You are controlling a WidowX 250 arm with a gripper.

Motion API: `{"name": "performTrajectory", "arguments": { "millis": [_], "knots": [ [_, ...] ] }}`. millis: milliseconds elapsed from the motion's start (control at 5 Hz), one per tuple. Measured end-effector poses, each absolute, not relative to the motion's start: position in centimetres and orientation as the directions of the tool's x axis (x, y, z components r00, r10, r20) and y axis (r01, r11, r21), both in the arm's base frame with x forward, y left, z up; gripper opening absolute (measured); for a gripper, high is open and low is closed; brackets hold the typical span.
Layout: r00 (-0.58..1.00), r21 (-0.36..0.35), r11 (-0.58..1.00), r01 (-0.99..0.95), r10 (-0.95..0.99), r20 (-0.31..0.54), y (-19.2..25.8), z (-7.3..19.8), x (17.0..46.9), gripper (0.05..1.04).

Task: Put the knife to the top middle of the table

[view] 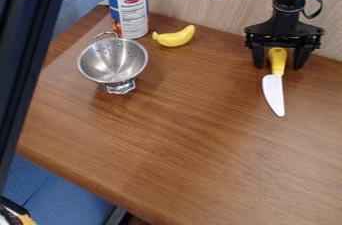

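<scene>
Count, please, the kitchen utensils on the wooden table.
2: the yellow-handled knife at the right, its handle between the fingers of the open gripper, and the metal colander at the left, near the can. The dark post at the left edge may hide more.

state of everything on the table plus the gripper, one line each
knife: lying flat, blade pointing away from the wall, handle between the gripper's fingers
gripper: open, a gap on either side of the handle
colander: upright, empty
can: standing upright
banana: whole, lying on its side
</scene>
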State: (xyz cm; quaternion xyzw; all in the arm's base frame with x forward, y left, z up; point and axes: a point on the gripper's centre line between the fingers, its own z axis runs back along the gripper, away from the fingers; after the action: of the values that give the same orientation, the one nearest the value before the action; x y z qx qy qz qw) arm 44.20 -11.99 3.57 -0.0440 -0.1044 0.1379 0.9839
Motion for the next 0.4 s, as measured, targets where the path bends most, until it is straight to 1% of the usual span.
{"name": "performTrajectory", "arguments": {
  "millis": [200, 400],
  "knots": [
    [0.938, -0.126, 0.955, -0.27, 0.29, 0.19, -11.6, 4.2, 44.1, 1.0],
    [0.92, -0.162, 0.952, -0.261, 0.296, 0.255, -11.3, 7.5, 44.0, 1.0]
  ]
}}
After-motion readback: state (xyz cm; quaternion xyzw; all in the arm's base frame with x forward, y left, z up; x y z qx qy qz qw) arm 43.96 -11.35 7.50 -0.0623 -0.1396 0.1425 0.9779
